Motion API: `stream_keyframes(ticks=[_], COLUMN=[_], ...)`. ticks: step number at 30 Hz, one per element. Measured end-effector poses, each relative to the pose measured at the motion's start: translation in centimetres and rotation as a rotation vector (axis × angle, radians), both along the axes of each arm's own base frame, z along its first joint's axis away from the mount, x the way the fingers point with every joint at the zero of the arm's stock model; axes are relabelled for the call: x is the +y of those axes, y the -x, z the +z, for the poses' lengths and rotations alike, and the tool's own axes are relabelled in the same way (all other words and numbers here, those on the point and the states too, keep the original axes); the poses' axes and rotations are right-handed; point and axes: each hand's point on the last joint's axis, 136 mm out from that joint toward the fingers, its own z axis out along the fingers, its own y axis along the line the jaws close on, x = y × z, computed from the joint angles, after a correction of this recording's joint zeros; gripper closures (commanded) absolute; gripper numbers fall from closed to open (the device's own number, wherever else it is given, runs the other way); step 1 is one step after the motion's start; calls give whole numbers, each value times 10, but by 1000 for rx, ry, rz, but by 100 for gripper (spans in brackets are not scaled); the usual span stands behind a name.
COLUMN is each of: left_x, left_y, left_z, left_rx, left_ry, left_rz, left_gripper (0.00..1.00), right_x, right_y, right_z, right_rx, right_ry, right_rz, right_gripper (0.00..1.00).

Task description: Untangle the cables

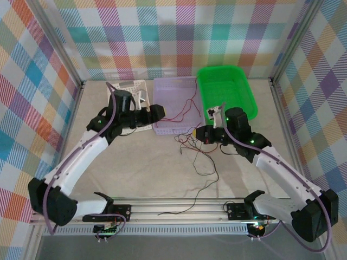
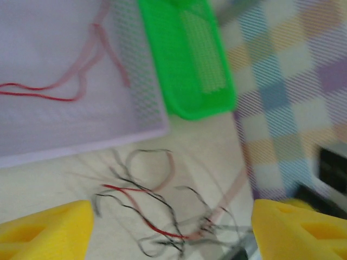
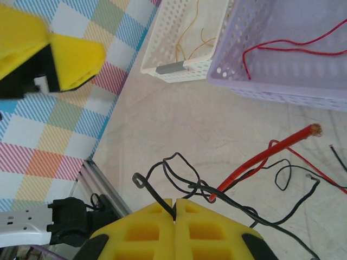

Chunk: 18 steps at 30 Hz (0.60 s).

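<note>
Left gripper (image 1: pixel 161 112) is seen from above over the near-left corner of the lavender basket (image 1: pixel 168 89), in which one red wire (image 1: pixel 184 108) is already laid. The right gripper (image 1: pixel 199 133) is held high just in front of that basket, at the top of the tangle of cables (image 1: pixel 196 151) spread on the table (image 1: pixel 135 168), with the white basket (image 1: pixel 135 86) and green basket (image 1: pixel 227 81) to either side. In the left wrist view, the yellow fingers (image 2: pixel 43 230) are spread wide with nothing between them, and the knot of black and red strands is seen beyond them, near the lavender basket's front wall. In the right wrist view, the right gripper's pads are pressed together, and a black wire (image 3: pixel 195 187) appears to be pinched at their seam. A thicker red cable (image 3: pixel 265 160) lies across it, and yellow-orange wires (image 3: pixel 190 38) are seen in the white basket. Sorting by colour is judged to be under way, with black and red strands yet to be separated. Next, the left gripper would need to be lowered onto a red strand while the black one is held, so the two can be drawn apart.
</note>
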Motion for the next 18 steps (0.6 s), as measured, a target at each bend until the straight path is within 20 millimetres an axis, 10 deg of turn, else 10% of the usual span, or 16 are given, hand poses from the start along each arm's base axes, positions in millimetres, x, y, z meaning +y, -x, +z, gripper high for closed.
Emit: stream_keyframes(ticks=[6,18], left_x=[-42,-73], left_y=[50,69], left_z=[17,-40], left_rx=[-84,10], left_ry=[92,-8], left_rz=[-238,-406], left_gripper=[22,26], right_x=[10,20], right_y=[0,6], right_z=[-2,3], right_rx=[50,80], right_ry=[-23,-61], right_rz=[43,113], right_gripper=[100,100])
